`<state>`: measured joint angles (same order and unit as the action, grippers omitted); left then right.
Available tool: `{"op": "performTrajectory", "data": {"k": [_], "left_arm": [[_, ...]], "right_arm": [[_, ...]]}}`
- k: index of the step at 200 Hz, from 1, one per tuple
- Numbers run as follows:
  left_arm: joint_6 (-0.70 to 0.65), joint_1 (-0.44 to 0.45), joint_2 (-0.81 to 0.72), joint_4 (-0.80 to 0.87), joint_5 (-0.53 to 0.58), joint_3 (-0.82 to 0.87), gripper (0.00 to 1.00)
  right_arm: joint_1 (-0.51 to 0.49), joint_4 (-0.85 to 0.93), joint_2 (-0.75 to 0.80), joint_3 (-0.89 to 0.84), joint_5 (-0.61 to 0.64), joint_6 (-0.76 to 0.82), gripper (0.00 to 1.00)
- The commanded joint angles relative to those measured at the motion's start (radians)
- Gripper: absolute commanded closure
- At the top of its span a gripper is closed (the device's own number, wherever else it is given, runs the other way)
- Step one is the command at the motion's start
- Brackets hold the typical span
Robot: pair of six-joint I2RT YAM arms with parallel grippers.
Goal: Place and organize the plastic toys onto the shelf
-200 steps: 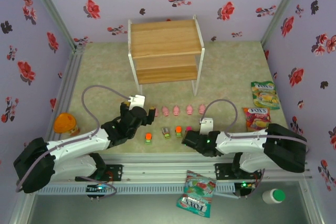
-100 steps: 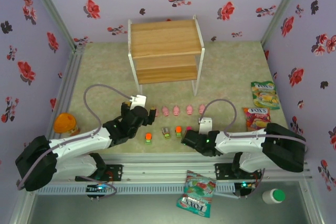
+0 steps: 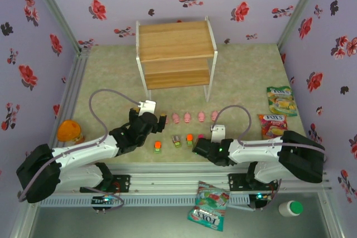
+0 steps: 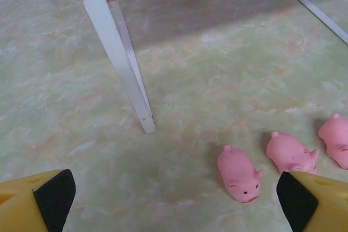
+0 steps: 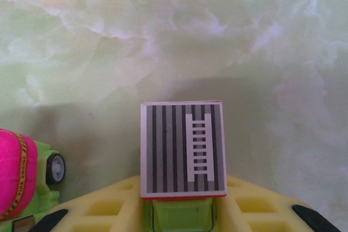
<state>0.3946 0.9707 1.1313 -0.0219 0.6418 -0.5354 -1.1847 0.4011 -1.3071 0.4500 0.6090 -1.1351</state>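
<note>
**Item 1.** We are logging the shelf (image 3: 175, 54), which is standing at 12 o'clock on the mottled green table (image 3: 245, 71).

**Item 2.** We are recording the row of pink pigs (image 3: 187, 117), which is lying on the table at 6 o'clock of the shelf, apart from its legs. In the left wrist view the nearest pig (image 4: 239, 168) is sitting at 4 o'clock of a white shelf leg (image 4: 117, 58). Two more pigs are lying beside it toward 3 o'clock.

**Item 3.** At 6 o'clock of the pigs we are noting a second row. Running from 9 toward 3 o'clock, it holds the first orange-topped toy (image 3: 157, 146), the grey-topped toy (image 3: 177, 141), the second orange-topped toy (image 3: 189, 139) and the pink-topped toy (image 3: 199, 136).

**Item 4.** The left gripper (image 4: 174, 207) is hanging with its fingers wide apart, holding nothing. The nearest pig is lying close to the fingertip on its 3 o'clock side.

**Item 5.** The right gripper (image 5: 182, 218) is closing its yellow fingers from both sides of the ladder-topped toy (image 5: 182, 149), not yet gripping its green base. The pink-topped toy is sitting just beside it at 9 o'clock.

**Item 6.** Among the sundries we are listing:
- the upper snack bag (image 3: 280, 100) and the red snack bag (image 3: 273, 125), lying at 3 o'clock
- the near snack bag (image 3: 209, 204), lying at 6 o'clock
- the orange object (image 3: 70, 132), sitting at 9 o'clock
- the green-capped bottle (image 3: 291, 208), sitting at 5 o'clock
</note>
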Motion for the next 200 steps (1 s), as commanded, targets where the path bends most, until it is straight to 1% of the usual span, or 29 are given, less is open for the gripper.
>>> {"op": "performTrajectory", "data": {"k": [1,67,94,128,200], "left_arm": [[0.003,0.003,0.010,0.007,-0.007,-0.029,0.00],[0.000,0.003,0.018,0.013,-0.032,-0.040,0.00],[-0.003,0.003,0.022,0.014,-0.039,-0.042,0.00],[-0.017,0.003,0.008,-0.001,-0.075,-0.036,0.00],[-0.029,0.004,0.040,-0.006,-0.107,-0.049,0.00]], "right_arm": [[0.011,0.035,-0.007,0.006,0.003,-0.005,0.70],[0.010,0.105,0.040,0.060,0.030,0.035,0.73],[0.012,0.145,0.052,0.107,0.051,0.063,0.73],[0.022,0.183,0.058,0.173,0.074,0.111,0.74],[0.141,0.178,0.057,0.356,0.091,0.340,0.74]]}}
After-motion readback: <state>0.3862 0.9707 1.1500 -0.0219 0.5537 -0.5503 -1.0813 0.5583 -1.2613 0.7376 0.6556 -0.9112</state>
